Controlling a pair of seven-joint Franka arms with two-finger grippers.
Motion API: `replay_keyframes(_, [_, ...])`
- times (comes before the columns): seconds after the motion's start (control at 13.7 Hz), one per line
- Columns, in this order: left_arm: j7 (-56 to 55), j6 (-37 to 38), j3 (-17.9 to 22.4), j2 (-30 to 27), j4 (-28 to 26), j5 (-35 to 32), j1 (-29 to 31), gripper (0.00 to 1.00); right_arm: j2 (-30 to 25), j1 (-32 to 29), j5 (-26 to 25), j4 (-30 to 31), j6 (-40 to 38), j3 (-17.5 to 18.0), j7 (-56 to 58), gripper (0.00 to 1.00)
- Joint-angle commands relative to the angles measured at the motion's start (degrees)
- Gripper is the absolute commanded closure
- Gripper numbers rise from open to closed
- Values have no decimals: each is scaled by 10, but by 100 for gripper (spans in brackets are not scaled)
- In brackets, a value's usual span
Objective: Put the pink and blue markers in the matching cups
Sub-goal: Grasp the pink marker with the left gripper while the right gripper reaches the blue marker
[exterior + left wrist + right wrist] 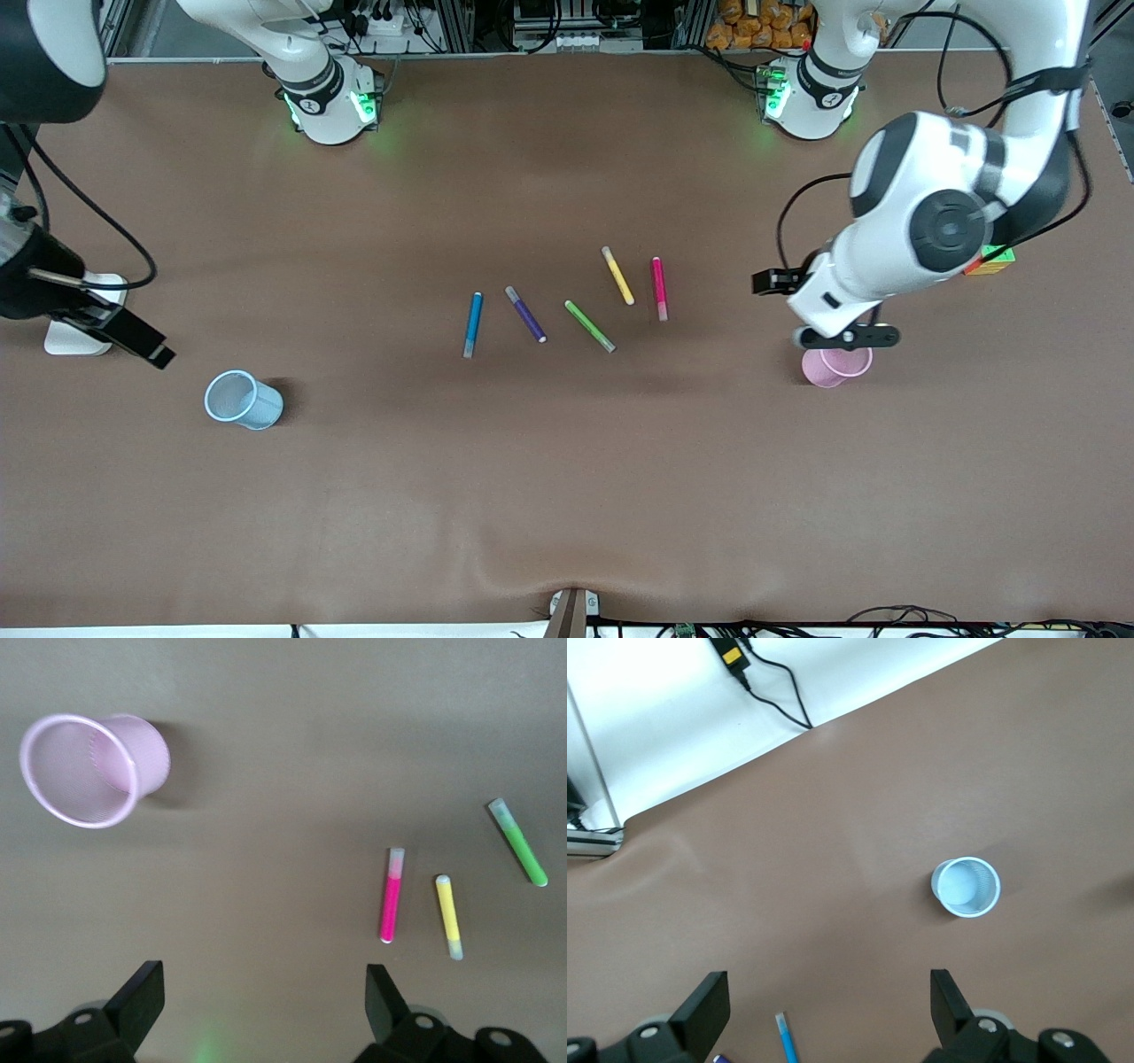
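Hovering with left hand point(257, 1010) spread and empty over the bench point(567, 496), pink cup point(837, 366) just beneath, pink marker point(659, 288) lying off toward the middle. Likely needing a square descent across that barrel. Moving with right hand point(824, 1010) spread too, high above blue cup point(244, 400), blue marker point(473, 324) nearby.

No readable text, labels, brands or numbers anywhere: markers, cups, arms, table all without legible marking.
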State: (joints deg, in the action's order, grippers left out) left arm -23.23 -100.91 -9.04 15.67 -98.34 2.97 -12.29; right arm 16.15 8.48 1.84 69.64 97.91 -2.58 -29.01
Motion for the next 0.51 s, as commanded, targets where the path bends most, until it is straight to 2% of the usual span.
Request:
replay_keyframes(0.0, [-51, -25, 0, 40, 16, 27, -31, 0, 13, 14, 1, -22, 3, -1, -10, 0])
replay_keyframes(0.22, [-106, -35, 0, 87, 38, 38, -65, 0, 17, 41, 3, -21, 2, -1, 35, 0])
replay_keyframes(0.44, [-147, -74, 1, 111, 25, 48, -89, 0, 14, 44, 3, -21, -26, -1, 89, 0])
